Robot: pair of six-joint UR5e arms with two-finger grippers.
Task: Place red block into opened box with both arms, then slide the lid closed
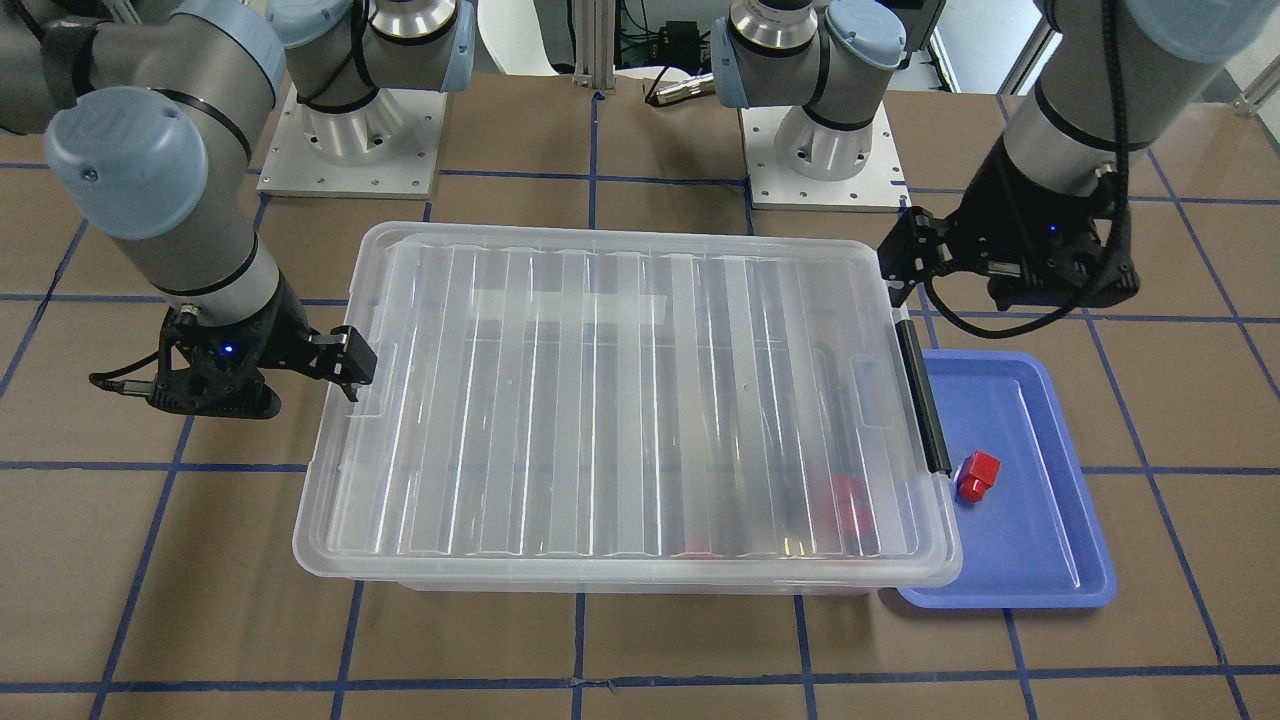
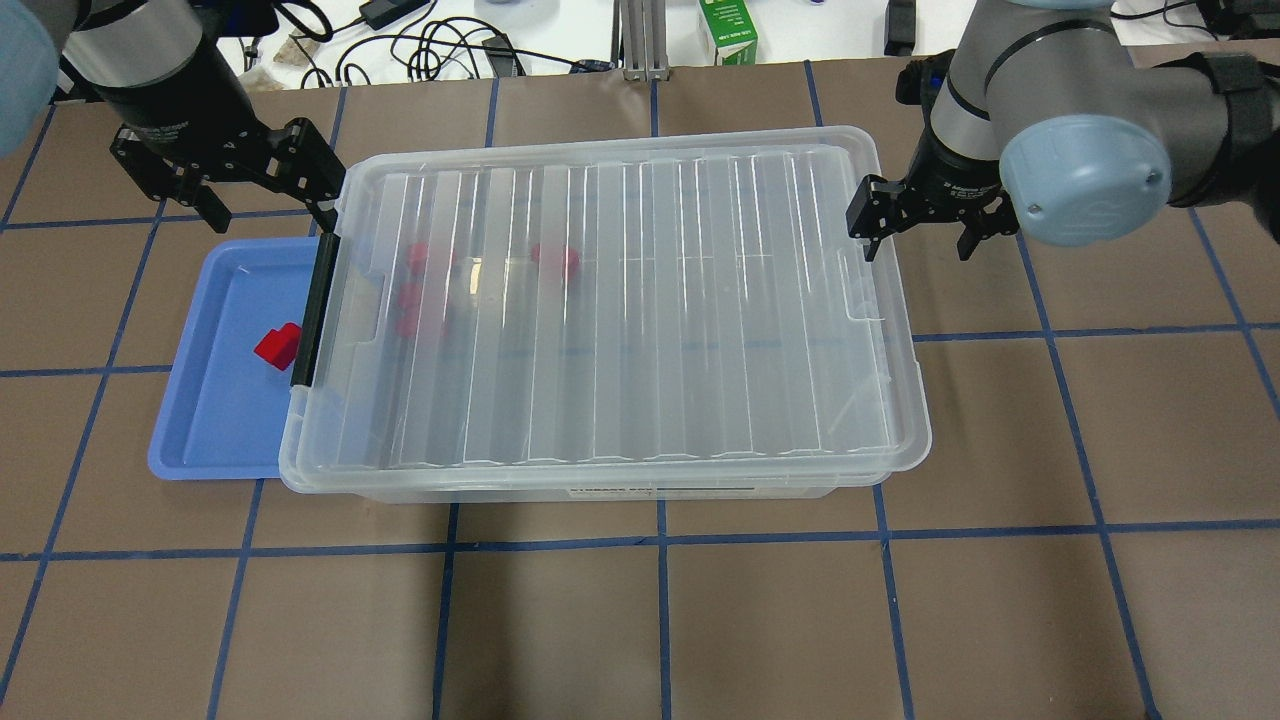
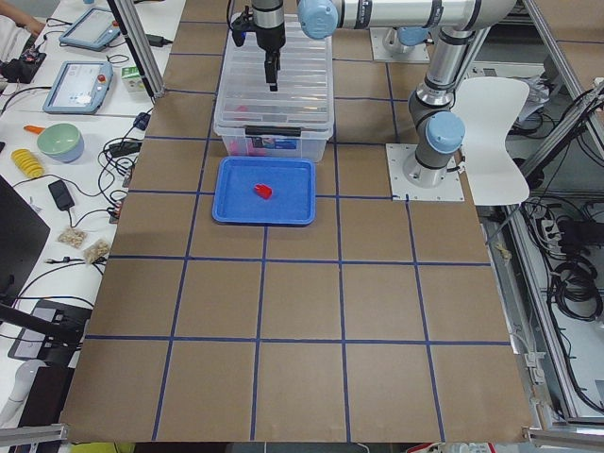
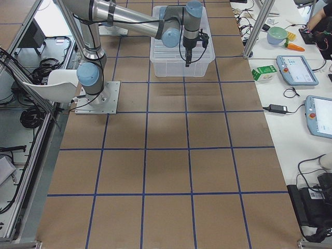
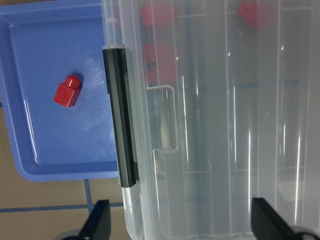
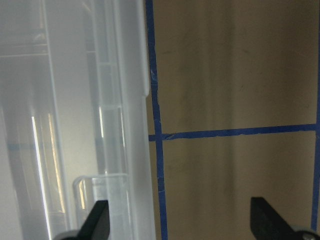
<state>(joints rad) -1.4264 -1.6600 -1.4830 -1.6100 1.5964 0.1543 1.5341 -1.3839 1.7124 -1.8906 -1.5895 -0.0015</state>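
Nearest the table's left end, I see the red block (image 1: 977,476) lying in the shallow blue tray (image 1: 1040,560), outside the box and close to its black bar (image 1: 922,395); the tray sits hard against that short end of the clear storage box (image 2: 600,485); my left gripper (image 2: 265,215) hangs over this end, fingers spread wide, holding nothing; the ridged lid (image 1: 600,400) lies flat across the box's top, and other red blocks (image 2: 565,258) show blurred through it; at the far short end my right gripper (image 2: 918,235) hovers by the rim, fingers likewise apart and empty.
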